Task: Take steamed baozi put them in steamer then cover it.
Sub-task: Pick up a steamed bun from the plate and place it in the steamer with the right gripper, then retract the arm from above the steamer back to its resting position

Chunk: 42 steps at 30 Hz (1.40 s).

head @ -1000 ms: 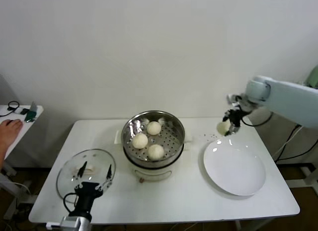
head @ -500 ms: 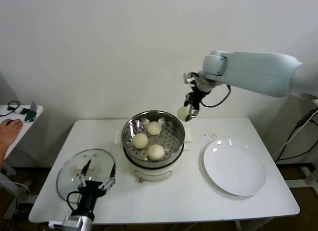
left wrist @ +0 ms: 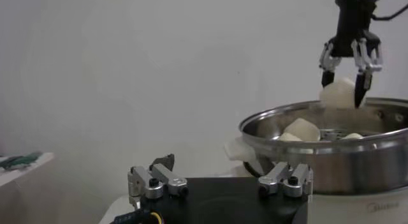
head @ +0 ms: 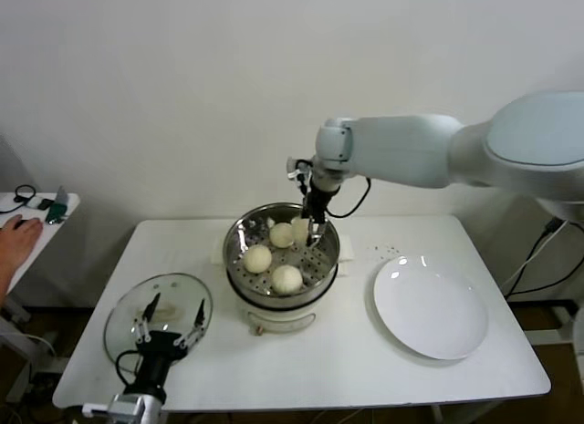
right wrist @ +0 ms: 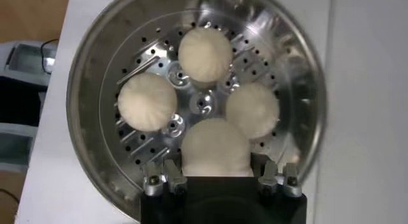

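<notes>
1. White table (head: 347,351) seen from above, set against a plain white wall.
2. Near the middle of the table: the steamer (head: 239,260), a round shiny steel basket with a perforated floor, seated on a white pot base.
3. Inside the steamer: three steamed baozi (head: 258,258), cream-white and smooth, resting on the perforated floor, close together around the centre but not stacked.
4. Above the rear right part of the basket: right gripper (head: 307,230), pointing straight down, fingers clamped on a fourth bun (right wrist: 215,145).
5. Held bun hanging at about rim height, inside the ring of the steamer; contact with the floor not clear.
6. From the right wrist camera: held bun just beside two of the resting ones, over a bare part of the floor.
7. To the right of the steamer, on the table: flat white plate (head: 438,324), nothing on it.
8. At the front left corner of the table: round glass lid (head: 123,324), lying flat.
9. Well above the height of that lid: left gripper (head: 171,322), jaws spread wide apart, gripping nothing, idle.
10. At the far left edge, on a separate small table: a person's hand (head: 18,237), resting.
</notes>
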{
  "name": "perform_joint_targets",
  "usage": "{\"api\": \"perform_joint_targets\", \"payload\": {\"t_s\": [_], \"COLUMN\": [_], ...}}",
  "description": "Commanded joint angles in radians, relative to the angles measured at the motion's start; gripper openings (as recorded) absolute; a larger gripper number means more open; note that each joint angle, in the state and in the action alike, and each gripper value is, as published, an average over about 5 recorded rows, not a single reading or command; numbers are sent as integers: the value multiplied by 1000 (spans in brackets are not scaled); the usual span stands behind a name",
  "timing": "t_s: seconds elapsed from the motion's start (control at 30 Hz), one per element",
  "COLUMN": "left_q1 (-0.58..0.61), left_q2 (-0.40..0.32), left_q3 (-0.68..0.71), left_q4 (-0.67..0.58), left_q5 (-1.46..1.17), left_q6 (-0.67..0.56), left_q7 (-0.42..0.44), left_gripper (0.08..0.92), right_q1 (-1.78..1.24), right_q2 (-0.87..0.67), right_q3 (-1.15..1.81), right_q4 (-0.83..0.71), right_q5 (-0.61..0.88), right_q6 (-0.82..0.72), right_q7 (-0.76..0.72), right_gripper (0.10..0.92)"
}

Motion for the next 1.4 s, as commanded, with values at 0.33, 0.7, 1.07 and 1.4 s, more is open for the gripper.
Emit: {"api": "perform_joint_targets", "payload": {"t_s": [0.33, 0.7, 1.07, 1.4], "left_q1": [-12, -11, -13, -48], "left_q2": [9, 7, 8, 4], "left_q3": [-15, -16, -16, -21], "left_q4": [15, 16, 17, 59], "left_q5": [-22, -21, -22, 83], "left_q6": [-1, -1, -1, -39], "left_q7": [-1, -2, -3, -19], "left_gripper": [823, 823, 823, 823], "right_q1": [-99, -83, 31, -12], "right_q2": [53, 30, -140, -500], "right_q3": [-36, -17, 66, 276], "right_q4": [-51, -44, 118, 320], "right_q5": [-40, -72, -79, -160], "right_q6": [0, -2, 5, 203], "right_q7": [3, -3, -5, 360], "right_gripper": [693, 818, 823, 823]}}
